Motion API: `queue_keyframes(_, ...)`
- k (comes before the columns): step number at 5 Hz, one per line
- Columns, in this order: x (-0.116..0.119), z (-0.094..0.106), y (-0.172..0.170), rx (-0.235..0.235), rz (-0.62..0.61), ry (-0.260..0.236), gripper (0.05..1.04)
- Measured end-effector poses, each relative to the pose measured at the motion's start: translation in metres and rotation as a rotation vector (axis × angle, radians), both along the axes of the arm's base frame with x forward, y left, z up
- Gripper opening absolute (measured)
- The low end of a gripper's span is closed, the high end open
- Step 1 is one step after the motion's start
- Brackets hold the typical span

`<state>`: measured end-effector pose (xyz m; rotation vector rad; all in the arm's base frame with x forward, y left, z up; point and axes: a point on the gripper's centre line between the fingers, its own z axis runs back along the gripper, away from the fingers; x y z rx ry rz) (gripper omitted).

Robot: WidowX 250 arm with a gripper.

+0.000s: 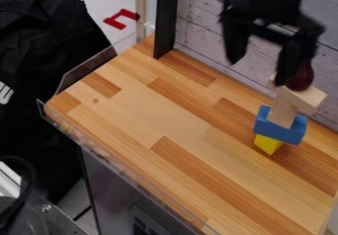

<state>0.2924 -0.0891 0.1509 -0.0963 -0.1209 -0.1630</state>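
The black gripper [261,65] hangs at the upper right with its fingers spread wide and open. A stack stands below it and to its right. At the bottom is a yellow block [267,144], with a blue block [280,127] on it. An upright light wooden block [284,109] rises from the blue one and bears a tilted wooden piece [306,98]. A dark red rounded object [301,78] sits at the top, partly behind the gripper's right finger; whether they touch, I cannot tell.
The wooden tabletop [158,110] has a clear plastic rim [86,71] along its left side. A grey plank wall [211,36] and a black upright post [165,21] stand at the back. Black cloth [46,61] hangs on the left, beside a red piece [121,19] beyond the table.
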Motion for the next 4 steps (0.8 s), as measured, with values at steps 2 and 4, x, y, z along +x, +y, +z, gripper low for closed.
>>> queue_keyframes(2, 0.019, 0.006, -0.013, 0.007, -0.075, 0.024, 1.0)
queue_keyframes(4, 0.037, -0.008, -0.026, 0.042, -0.117, 0.075, 0.999)
